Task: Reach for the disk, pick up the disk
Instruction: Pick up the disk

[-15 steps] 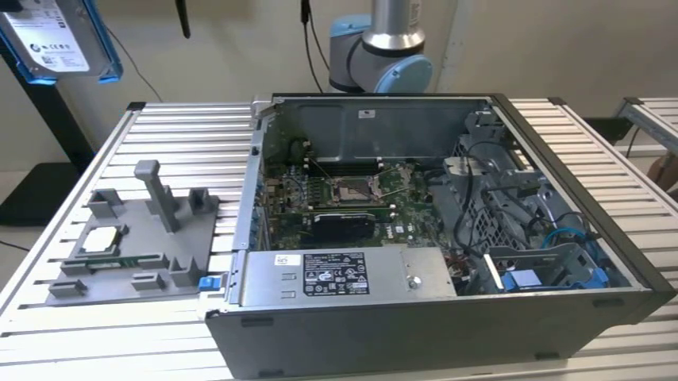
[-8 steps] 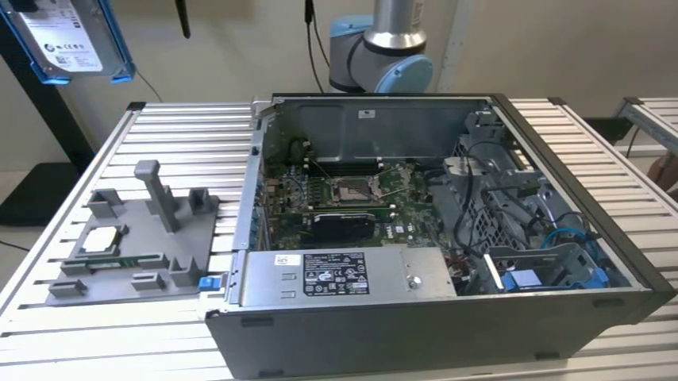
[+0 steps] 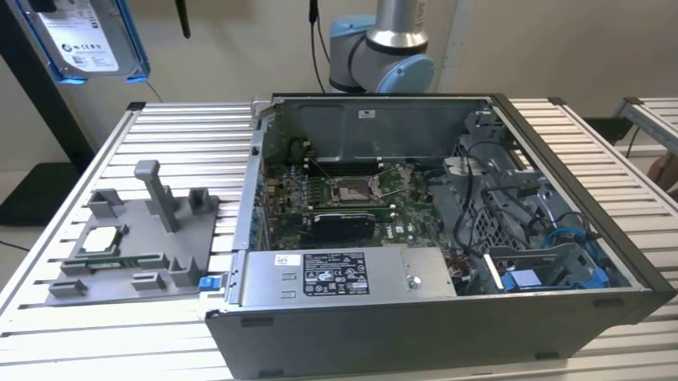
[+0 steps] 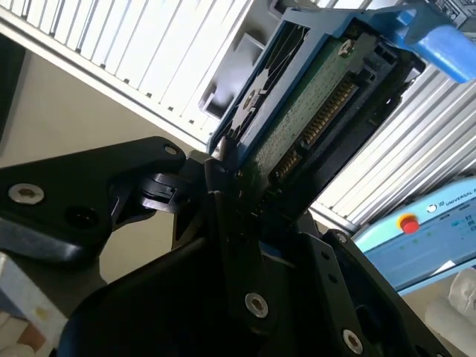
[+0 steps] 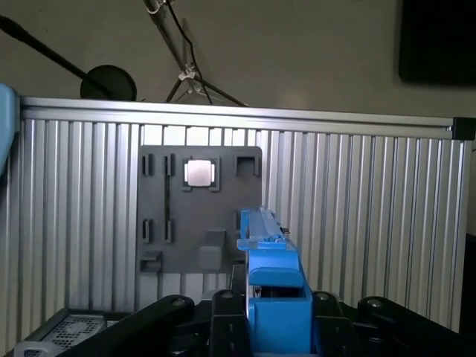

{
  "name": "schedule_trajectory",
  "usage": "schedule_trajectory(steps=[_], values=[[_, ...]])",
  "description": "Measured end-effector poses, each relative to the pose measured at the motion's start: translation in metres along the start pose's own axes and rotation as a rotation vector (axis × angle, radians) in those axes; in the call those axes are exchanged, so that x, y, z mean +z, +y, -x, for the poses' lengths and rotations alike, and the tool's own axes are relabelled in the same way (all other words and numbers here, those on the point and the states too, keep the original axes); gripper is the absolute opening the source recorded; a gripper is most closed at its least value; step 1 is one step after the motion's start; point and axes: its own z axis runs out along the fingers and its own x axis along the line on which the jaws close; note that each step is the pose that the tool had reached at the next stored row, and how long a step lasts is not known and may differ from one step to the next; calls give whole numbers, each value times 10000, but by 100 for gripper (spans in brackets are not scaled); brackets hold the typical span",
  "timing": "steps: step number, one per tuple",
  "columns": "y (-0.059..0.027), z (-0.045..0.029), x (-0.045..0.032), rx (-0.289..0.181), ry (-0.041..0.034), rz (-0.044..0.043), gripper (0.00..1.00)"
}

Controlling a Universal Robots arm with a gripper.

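- My pincer (image 4: 260, 201) is clamped on the disk (image 4: 312, 111). In the second wrist view a black finger (image 4: 223, 201) presses against each side of its lower end.
- In the first wrist view the disk's blue bracket (image 5: 271, 260) stands edge-on between my fingers (image 5: 227, 309).
- The disk (image 3: 90, 36) hangs in the air well above the gray tray (image 3: 159, 254), touching nothing but my pincer. Its white label faces the exterior view.
- The gray tray (image 5: 178, 223) lies flat on the ribbed metal surface (image 3: 180, 135). A small silver chip (image 3: 101, 238) sits in one of its pockets, and I see the chip in the first wrist view too (image 5: 201, 172).
- Just beside the tray, on the exterior view's right, lies an open computer case (image 3: 402, 333). It holds a green circuit board (image 3: 350, 190), a silver power supply box (image 3: 339, 274) and a gray cage (image 3: 551, 274).
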Motion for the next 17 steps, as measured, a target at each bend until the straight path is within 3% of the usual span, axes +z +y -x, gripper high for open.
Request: schedule_trajectory(steps=[17], values=[[-412, -11, -10, 0, 1, 0, 0]])
